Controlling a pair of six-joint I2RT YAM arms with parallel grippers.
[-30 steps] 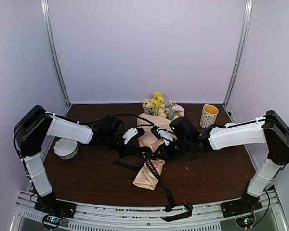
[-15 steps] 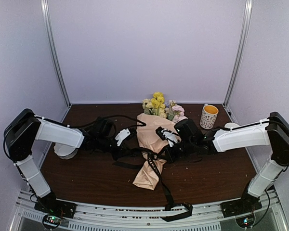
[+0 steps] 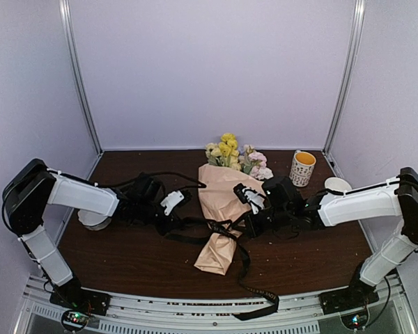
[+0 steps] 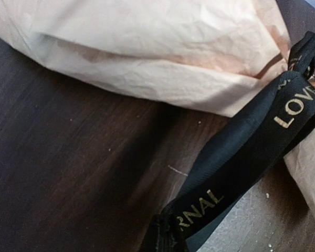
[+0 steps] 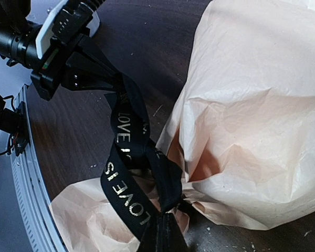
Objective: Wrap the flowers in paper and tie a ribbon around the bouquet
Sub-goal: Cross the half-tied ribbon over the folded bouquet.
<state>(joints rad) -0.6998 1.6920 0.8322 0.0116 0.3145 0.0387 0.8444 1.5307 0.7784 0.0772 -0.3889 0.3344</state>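
Top external: bouquet (image 3: 223, 202) lies near-to-far, flowers (image 3: 230, 149) at far end; ribbon (image 3: 244, 266) crosses it.

Matt crinkled paper (image 5: 241, 105), woven cloth ribbon (image 4: 241, 152), and dark grained wood table (image 4: 68, 157)

Patterned mug (image 3: 303, 168), yellow inside, upright at far right of dark wooden table (image 3: 139, 261). White bowl (image 3: 88, 220) near left edge. Pale round dish (image 3: 336, 184) just beside mug.
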